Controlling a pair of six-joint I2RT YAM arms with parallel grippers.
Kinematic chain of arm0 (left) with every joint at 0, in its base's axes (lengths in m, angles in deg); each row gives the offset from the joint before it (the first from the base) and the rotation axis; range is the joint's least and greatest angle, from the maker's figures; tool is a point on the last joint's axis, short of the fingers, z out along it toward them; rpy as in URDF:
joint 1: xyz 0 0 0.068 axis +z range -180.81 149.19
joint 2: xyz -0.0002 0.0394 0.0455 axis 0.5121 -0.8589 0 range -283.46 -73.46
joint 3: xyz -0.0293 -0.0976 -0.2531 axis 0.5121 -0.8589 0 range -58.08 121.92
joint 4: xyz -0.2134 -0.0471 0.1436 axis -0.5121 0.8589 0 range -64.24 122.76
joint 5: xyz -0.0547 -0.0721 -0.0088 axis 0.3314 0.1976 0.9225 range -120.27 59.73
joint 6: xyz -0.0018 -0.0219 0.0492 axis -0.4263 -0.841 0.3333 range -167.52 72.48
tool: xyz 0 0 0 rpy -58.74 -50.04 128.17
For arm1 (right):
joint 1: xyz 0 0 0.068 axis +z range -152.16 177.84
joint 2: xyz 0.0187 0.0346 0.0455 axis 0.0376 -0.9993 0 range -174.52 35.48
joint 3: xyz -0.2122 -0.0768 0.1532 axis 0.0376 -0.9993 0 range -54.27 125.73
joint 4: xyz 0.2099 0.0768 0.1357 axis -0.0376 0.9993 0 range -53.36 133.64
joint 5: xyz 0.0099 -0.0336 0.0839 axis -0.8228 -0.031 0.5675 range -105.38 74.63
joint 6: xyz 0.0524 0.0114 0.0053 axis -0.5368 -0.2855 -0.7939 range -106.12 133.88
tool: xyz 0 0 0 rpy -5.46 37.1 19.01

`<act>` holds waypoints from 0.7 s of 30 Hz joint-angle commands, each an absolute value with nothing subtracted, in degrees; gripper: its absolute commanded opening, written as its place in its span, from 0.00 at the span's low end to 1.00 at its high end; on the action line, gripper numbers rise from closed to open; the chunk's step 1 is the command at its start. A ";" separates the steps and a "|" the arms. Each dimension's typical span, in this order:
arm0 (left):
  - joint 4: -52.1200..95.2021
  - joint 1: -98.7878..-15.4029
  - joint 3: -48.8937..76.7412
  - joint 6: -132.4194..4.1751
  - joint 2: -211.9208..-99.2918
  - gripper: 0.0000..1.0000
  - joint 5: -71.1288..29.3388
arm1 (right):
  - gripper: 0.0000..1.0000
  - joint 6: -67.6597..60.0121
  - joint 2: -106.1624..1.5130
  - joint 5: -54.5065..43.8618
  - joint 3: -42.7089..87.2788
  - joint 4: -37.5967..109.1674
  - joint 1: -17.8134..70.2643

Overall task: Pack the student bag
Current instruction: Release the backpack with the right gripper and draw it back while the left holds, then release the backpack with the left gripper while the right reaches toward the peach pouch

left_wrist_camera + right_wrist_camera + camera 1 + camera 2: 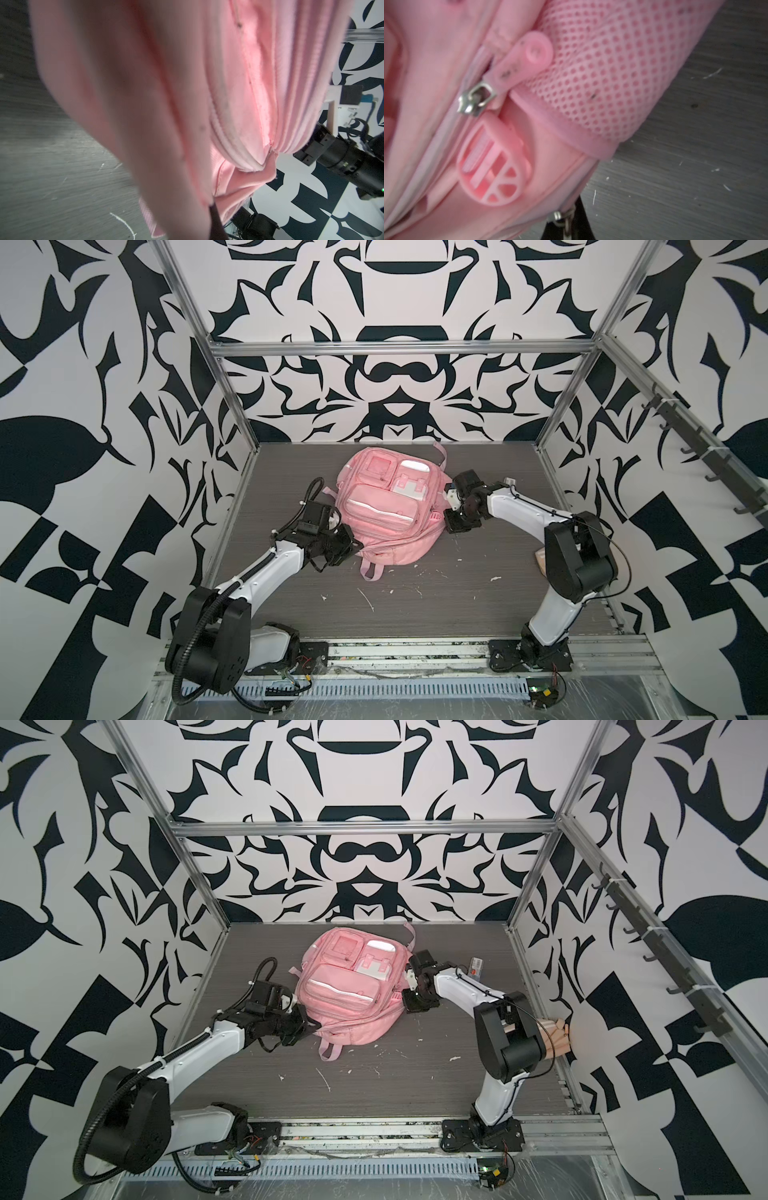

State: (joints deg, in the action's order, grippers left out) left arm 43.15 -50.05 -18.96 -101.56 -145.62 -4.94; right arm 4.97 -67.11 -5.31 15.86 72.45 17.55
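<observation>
The student bag (382,514) (349,986), a soft pink backpack with zip pockets and silver-white strips, lies face up in the middle of the dark table in both top views. My left gripper (353,547) (311,1029) is at its near left edge, shut on a fold of the bag's pink fabric (187,124); the fabric hides most of the fingers (216,226). My right gripper (446,526) (405,1006) is at the bag's right side by the mesh pocket (612,72), shut on a metal zip pull (562,218). A second zip slider (475,101) sits further along.
A beige-peach item (552,1036) (540,562) lies at the table's right edge behind my right arm. A small packet (476,965) rests near the right back. Metal frame posts (232,406) ring the table. White scuff marks (368,601) dot the near table.
</observation>
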 commanded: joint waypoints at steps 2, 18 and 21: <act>48.92 -48.38 -19.64 -98.46 -142.84 0.00 -10.93 | 0.00 6.55 -66.27 -8.95 19.47 71.26 14.77; 44.26 -49.60 -20.52 -99.45 -145.09 0.00 -8.29 | 0.71 6.76 -40.63 -5.84 8.36 72.82 14.12; 45.17 -50.34 -21.87 -99.19 -144.39 0.04 -7.33 | 0.72 5.96 -42.78 -8.31 11.45 76.30 10.38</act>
